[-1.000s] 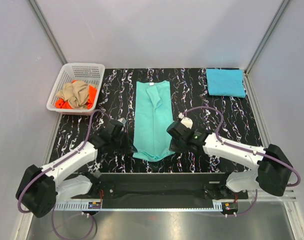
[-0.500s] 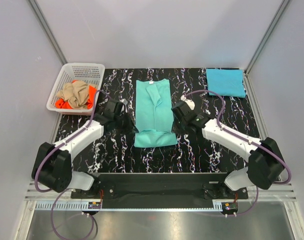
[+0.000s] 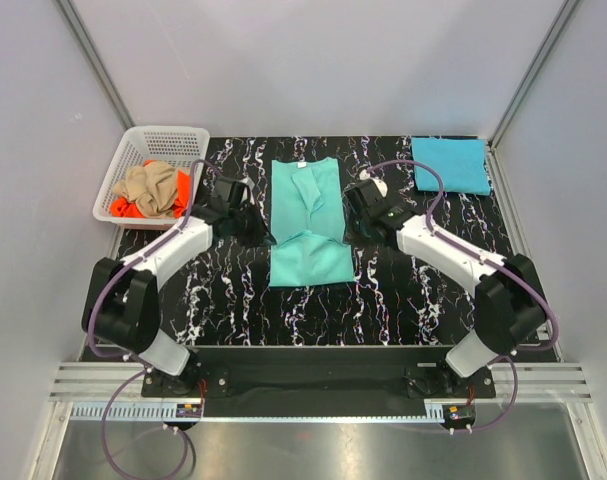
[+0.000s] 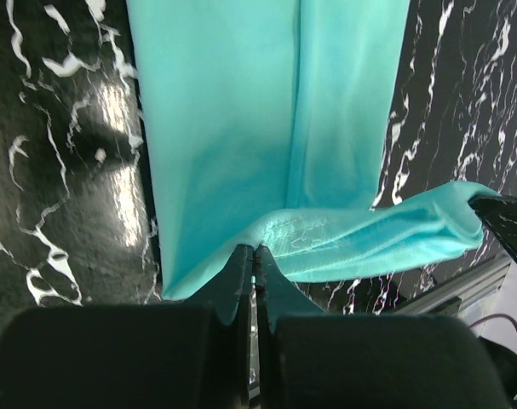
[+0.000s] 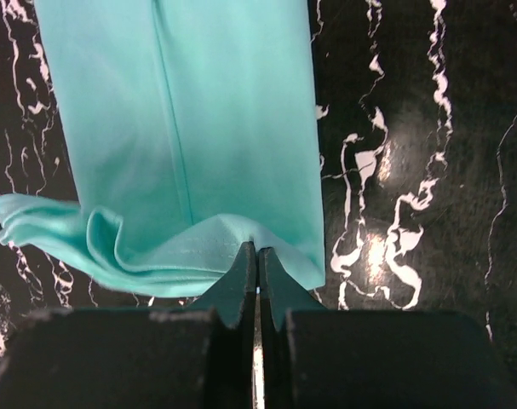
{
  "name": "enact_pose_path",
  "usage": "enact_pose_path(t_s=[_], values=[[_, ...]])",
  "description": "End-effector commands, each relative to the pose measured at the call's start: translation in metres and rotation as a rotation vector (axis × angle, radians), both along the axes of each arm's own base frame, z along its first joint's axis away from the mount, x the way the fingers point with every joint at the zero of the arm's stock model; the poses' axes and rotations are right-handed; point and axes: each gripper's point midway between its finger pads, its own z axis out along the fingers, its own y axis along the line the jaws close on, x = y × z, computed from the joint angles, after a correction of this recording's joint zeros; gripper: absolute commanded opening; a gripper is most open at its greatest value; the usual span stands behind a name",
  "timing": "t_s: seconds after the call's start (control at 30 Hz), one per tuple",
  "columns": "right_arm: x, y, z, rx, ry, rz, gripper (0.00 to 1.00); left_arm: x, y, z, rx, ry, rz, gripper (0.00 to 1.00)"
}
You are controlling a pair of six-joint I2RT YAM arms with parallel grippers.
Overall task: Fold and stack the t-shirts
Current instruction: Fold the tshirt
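A mint-teal t-shirt (image 3: pixel 308 200) lies lengthwise in the middle of the table, folded into a narrow strip with its collar at the far end. Its near end is doubled back over the body. My left gripper (image 3: pixel 264 233) is shut on the left corner of the hem, seen in the left wrist view as the left gripper (image 4: pixel 255 253) pinching the teal cloth (image 4: pixel 241 128). My right gripper (image 3: pixel 352 226) is shut on the right corner; the right wrist view shows the right gripper (image 5: pixel 257 250) on the lifted cloth (image 5: pixel 198 128). A sky-blue t-shirt (image 3: pixel 450 165) lies folded at the far right.
A white lattice basket (image 3: pixel 168 131) stands at the far left with a crumpled tan t-shirt (image 3: pixel 153 185) on an orange t-shirt (image 3: pixel 186 189). The black marbled table (image 3: pixel 403 290) has grey walls on three sides. Both arms reach forward beside the teal shirt.
Both grippers have moved from the near end toward the far side, carrying the teal shirt's hem up and over its body, so the shirt now looks shorter.
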Motion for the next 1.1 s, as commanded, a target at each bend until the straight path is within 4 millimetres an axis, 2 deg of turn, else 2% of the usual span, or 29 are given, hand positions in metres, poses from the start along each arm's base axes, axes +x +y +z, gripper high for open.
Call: enact_pose_path(t_s=[0.0,0.27,0.37,0.53,0.7,1.0,1.07], values=[[0.028,0.004,0.023,0.018,-0.078,0.023,0.00,0.025,-0.005,0.020,-0.043,-0.059,-0.025,0.00],[0.059,0.001,0.018,-0.009,-0.086,0.036,0.00,0.055,-0.007,0.021,-0.095,-0.054,-0.017,0.00],[0.068,0.003,0.021,-0.005,-0.090,0.045,0.00,0.066,-0.008,0.030,-0.112,-0.068,-0.010,0.00],[0.081,0.001,0.027,-0.006,-0.103,0.044,0.00,0.078,-0.009,0.030,-0.121,-0.058,0.001,0.00],[0.094,-0.005,0.034,-0.005,-0.118,0.047,0.00,0.094,0.001,0.031,-0.138,-0.061,0.037,0.00],[0.125,0.002,0.031,0.009,-0.130,0.095,0.00,0.124,0.006,0.019,-0.169,-0.046,0.052,0.00],[0.131,0.002,0.023,0.010,-0.120,0.096,0.00,0.128,0.004,0.012,-0.189,-0.034,0.039,0.00]])
